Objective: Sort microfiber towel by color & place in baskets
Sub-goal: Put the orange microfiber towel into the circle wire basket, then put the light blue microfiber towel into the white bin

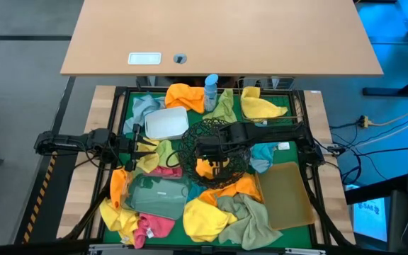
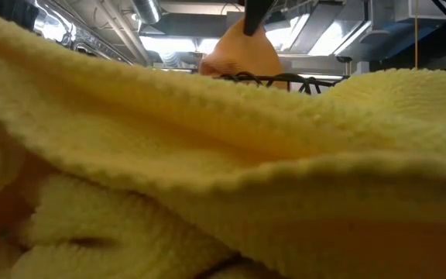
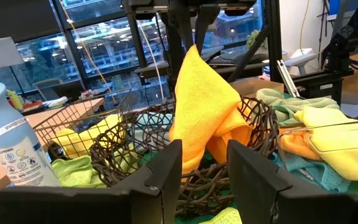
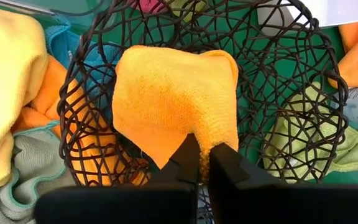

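Towel [image 4: 173, 99], orange, soft and limp, hangs by one corner pinched in right gripper [image 4: 204, 163] over wire bowl [image 4: 303, 93].

Bright overhd light, low view blocked by blurry close-up yellow towel [image 2: 207, 178]

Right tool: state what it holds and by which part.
The right tool pinches the orange towel by one corner, hanging it into the round black wire-mesh bowl.

The high view looks straight down on the round black wire-mesh bowl [image 1: 214, 152]. The low view sits at counter height, almost against a yellow towel [image 2: 223, 155]. Both wrist views face that bowl closely, the left from the side, the right from above.
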Robot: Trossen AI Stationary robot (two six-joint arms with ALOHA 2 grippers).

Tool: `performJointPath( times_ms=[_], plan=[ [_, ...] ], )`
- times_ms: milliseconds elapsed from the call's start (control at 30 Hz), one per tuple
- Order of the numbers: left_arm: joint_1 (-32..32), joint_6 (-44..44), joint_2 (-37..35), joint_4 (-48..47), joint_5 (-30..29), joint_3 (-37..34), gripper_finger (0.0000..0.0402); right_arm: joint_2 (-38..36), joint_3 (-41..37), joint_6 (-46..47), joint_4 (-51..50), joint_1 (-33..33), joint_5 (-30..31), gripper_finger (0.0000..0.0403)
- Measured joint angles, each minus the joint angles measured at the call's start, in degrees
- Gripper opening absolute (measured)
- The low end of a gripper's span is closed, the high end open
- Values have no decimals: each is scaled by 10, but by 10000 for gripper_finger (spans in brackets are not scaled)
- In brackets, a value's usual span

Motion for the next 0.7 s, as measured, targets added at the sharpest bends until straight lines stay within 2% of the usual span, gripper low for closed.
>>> performJointPath(
  times_ms=[100,200,467,700],
  plan=[
    [0,0,0,0,0,0,121,0,0,0,0,0,0,23],
    [0,0,0,0,0,0,121,0,0,0,0,0,16,54],
    [0,0,0,0,0,0,121,0,0,-29,-26,0,153,158],
    [0,0,0,0,0,0,121,-2,0,-48,-29,0,165,190]
  ],
)
